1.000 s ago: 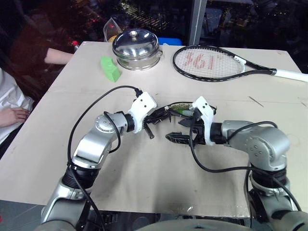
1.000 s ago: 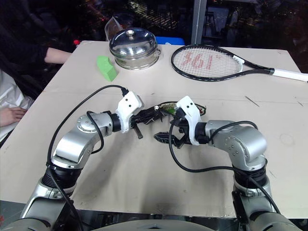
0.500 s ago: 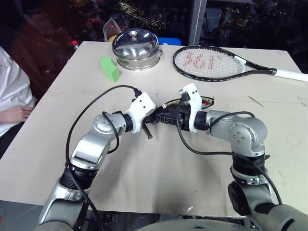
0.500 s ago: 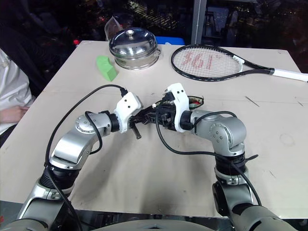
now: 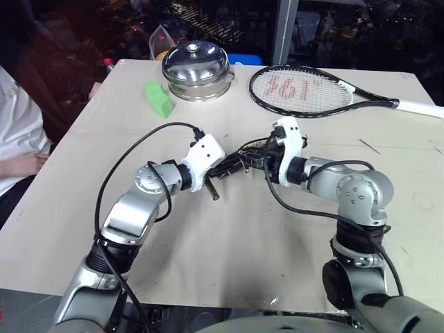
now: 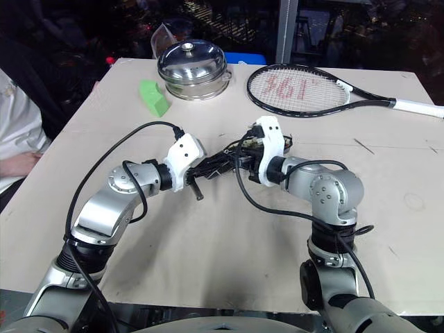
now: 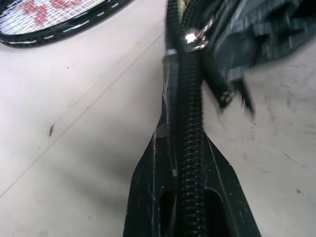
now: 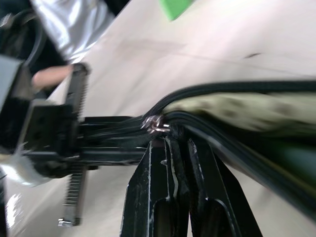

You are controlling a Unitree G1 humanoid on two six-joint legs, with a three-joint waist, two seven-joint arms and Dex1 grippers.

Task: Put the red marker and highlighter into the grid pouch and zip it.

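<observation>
**Zipping stage: pouch pinned at one end, puller pinched, mouth not yet drawn shut**

Grid pouch (image 6: 232, 158) lifted slightly off the middle of the bench (image 6: 208, 243), stretched between both arms. Left pincer (image 7: 190, 197) pressed together on the closed zipper end of the pouch, anchoring it. Right pincer (image 8: 170, 148) pressed together at the metal zipper slider (image 8: 157, 126), apparently pinching the pull cord there. Beyond the slider, mouth gaping, pale lining showing and something green (image 8: 291, 163) lying inside, likely the highlighter; red marker not identifiable, possibly already inside, cannot say for certain. No pens lying loose on the bench, so loading judged done. Left to do: drawing the slider along the open length to the far end, then letting go.

Room for moving: wide bare surface toward the near edge and toward the right edge. Tennis racket (image 5: 305, 90) near the far edge, beyond the pouch but apart from it. Steel lidded pot (image 5: 198, 69) and green wedge block (image 5: 158, 98) toward the far left corner, well apart. Person's hand (image 5: 24, 164) just off the left edge, clear of the arms. Tightest spot between the two pincers themselves, close together along the zipper line.
</observation>
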